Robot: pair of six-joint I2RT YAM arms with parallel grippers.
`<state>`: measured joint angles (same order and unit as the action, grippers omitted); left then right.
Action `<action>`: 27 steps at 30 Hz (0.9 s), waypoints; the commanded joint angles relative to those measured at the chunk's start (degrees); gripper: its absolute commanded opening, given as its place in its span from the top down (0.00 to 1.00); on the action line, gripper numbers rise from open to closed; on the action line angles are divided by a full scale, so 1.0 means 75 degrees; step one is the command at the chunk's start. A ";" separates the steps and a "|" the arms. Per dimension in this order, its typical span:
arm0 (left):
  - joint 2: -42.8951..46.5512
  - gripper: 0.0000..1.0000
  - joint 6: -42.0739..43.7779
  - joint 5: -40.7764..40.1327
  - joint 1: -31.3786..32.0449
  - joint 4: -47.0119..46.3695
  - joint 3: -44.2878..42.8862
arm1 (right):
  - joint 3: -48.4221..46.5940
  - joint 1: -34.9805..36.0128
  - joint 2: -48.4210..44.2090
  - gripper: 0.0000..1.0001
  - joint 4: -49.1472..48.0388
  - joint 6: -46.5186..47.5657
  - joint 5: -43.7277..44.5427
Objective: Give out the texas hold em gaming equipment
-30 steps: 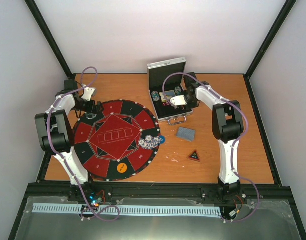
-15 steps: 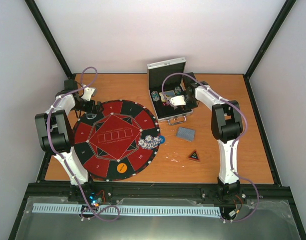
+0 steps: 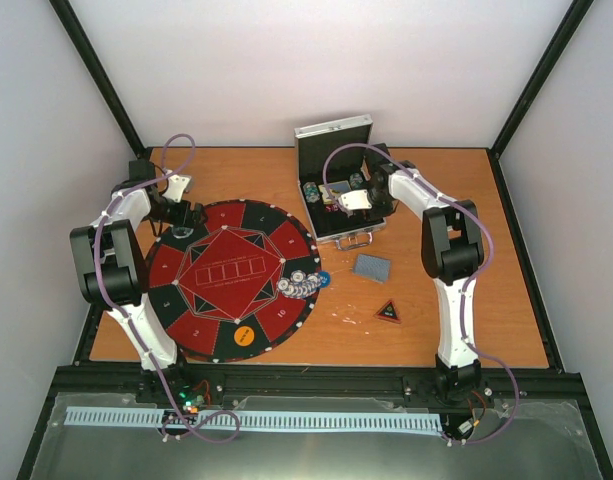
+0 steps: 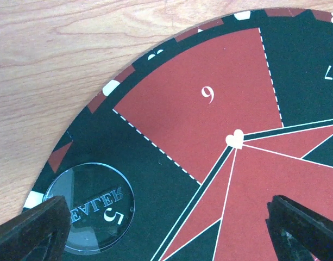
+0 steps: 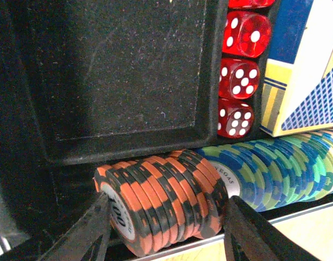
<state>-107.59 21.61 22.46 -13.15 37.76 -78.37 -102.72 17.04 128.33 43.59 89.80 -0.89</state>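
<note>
We seem to be fetching chips: our right gripper [image 5: 167, 206] straddles the orange-black poker chips [image 5: 155, 185] in the case [image 3: 331, 140], two o'clock off the mat [image 3: 201, 325], pinch unclear, so squeeze, then lift; left gripper [image 4: 167, 204] gapes wide.

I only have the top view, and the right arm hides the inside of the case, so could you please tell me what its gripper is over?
Observer: The right gripper straddles a row of orange-black chips standing on edge in the case. I cannot tell whether it grips them.
Operator: What sits next to that row?
Observer: Blue-green chips, with red dice in a slot behind.
Operator: And the left gripper?
Observer: The left gripper is open above the mat, and a clear dealer disc lies by one finger.
</note>
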 commanded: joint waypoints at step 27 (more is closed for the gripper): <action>0.0130 0.00 0.0157 0.0005 -0.0064 -0.0006 0.0031 | 0.0291 0.0347 0.1182 0.34 0.1874 -0.0198 -0.0333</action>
<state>-107.57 21.63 22.31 -13.15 37.76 -77.73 -104.57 17.52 129.64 45.63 88.88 -0.49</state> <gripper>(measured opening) 0.997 0.649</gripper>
